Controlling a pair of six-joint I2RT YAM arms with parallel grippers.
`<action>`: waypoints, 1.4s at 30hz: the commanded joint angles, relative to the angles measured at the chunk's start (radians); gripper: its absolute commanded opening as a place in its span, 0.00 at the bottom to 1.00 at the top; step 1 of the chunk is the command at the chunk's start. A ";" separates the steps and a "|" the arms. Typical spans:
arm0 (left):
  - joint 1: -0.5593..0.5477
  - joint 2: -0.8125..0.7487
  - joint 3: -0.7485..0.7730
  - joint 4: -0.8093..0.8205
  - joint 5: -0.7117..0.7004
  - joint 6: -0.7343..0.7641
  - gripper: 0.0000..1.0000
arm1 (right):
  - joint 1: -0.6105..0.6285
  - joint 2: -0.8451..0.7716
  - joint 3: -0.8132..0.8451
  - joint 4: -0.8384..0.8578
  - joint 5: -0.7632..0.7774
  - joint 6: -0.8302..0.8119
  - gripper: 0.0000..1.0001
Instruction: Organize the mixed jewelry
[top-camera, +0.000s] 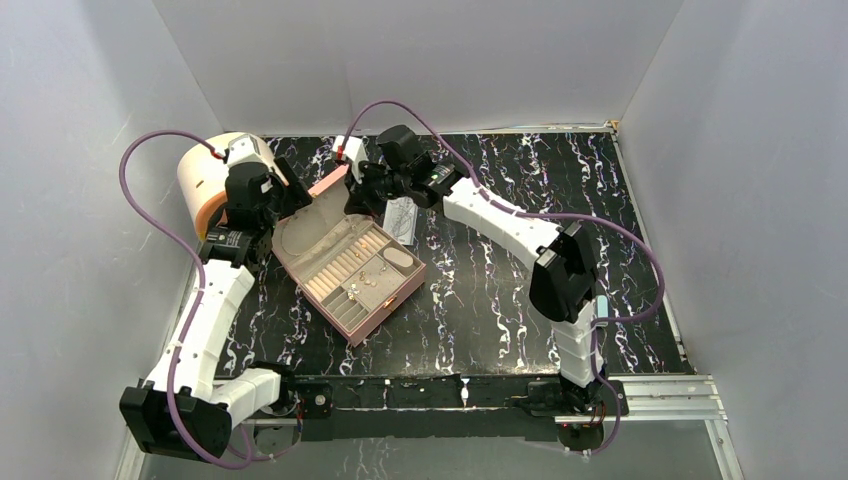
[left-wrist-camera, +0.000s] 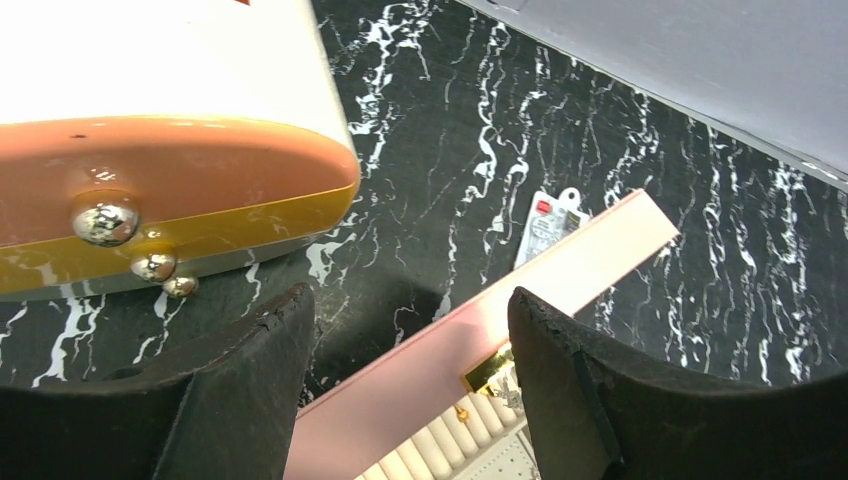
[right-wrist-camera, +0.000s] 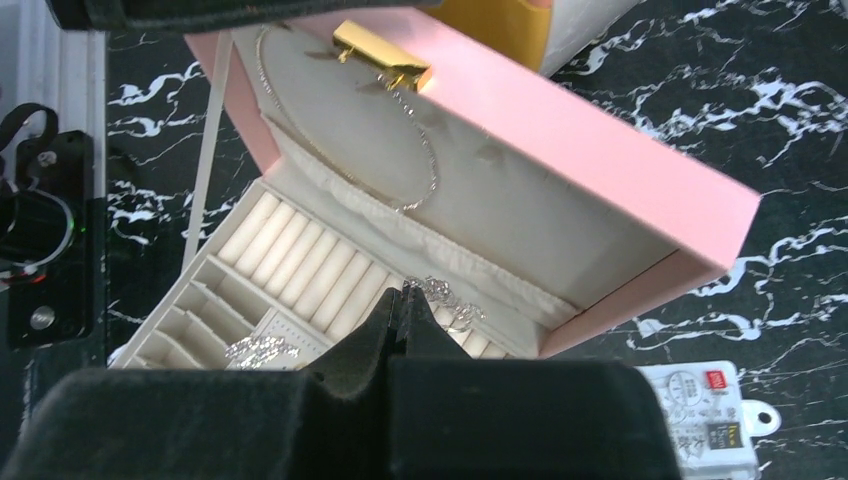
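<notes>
The pink box (top-camera: 385, 300) lies open left of centre, its lid (right-wrist-camera: 600, 160) standing up. Small gold studs (top-camera: 364, 281) sit in its cream tray. My left gripper (left-wrist-camera: 405, 300) is open and straddles the lid's top edge (left-wrist-camera: 590, 265); a gold stud (left-wrist-camera: 461, 411) and the gold clasp (left-wrist-camera: 488, 370) show below it. My right gripper (right-wrist-camera: 405, 295) is shut over the ring rolls, tips well above the tray; a sparkling silvery piece (right-wrist-camera: 450, 305) shows beyond them. Another silvery piece (right-wrist-camera: 255, 350) lies on the perforated panel. A thin chain (right-wrist-camera: 425, 170) hangs inside the lid.
A white and orange round container (top-camera: 208, 178) stands at the back left, close to my left gripper (top-camera: 280, 205). A clear packet with a white card (top-camera: 401, 220) lies just right of the box, under my right gripper (top-camera: 360, 195). Grey walls enclose the table.
</notes>
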 joint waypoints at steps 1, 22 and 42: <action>0.000 0.006 0.012 0.006 -0.091 -0.003 0.69 | 0.010 0.017 0.084 0.104 0.037 -0.031 0.00; -0.001 0.005 0.004 0.029 -0.107 0.034 0.70 | 0.045 0.094 0.163 0.193 0.099 -0.051 0.00; -0.022 -0.003 -0.012 0.037 -0.141 0.058 0.72 | 0.058 0.098 0.127 0.264 0.205 -0.047 0.00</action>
